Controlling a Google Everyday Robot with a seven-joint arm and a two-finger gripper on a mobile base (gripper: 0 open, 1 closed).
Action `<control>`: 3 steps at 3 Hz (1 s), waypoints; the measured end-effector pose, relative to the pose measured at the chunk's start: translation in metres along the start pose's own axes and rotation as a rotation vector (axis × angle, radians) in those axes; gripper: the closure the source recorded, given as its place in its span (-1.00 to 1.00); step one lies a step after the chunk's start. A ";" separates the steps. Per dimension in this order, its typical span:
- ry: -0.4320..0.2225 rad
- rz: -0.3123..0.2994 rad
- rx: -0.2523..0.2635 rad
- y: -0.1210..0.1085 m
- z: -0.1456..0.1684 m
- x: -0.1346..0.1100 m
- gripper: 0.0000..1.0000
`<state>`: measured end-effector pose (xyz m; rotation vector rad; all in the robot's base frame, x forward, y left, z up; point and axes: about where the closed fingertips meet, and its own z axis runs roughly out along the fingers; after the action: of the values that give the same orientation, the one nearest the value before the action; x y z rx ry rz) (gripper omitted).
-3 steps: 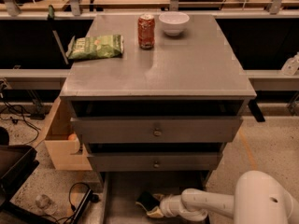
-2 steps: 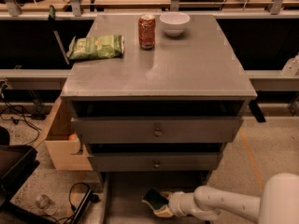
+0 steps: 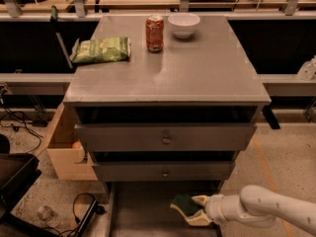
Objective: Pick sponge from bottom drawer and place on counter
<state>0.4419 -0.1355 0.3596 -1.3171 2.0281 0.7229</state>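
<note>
The sponge, dark green on top with a pale edge, is held between the pale fingers of my gripper, which is shut on it. It hangs just above the right part of the open bottom drawer at the foot of the cabinet. My white arm reaches in from the lower right. The grey counter is the cabinet's top, well above the gripper.
On the counter stand a green snack bag, a red soda can and a white bowl. Two drawer fronts with knobs jut out above the bottom drawer. A wooden box and cables lie left of the cabinet.
The gripper has moved to the right and up with the sponge in it. The arm has drawn back towards the lower right.
</note>
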 end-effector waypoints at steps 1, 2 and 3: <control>-0.008 0.037 0.034 0.001 -0.080 -0.026 1.00; -0.046 0.041 0.080 0.013 -0.153 -0.053 1.00; -0.046 0.032 0.174 0.038 -0.227 -0.085 1.00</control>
<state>0.3897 -0.2345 0.5776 -1.1612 2.0298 0.5712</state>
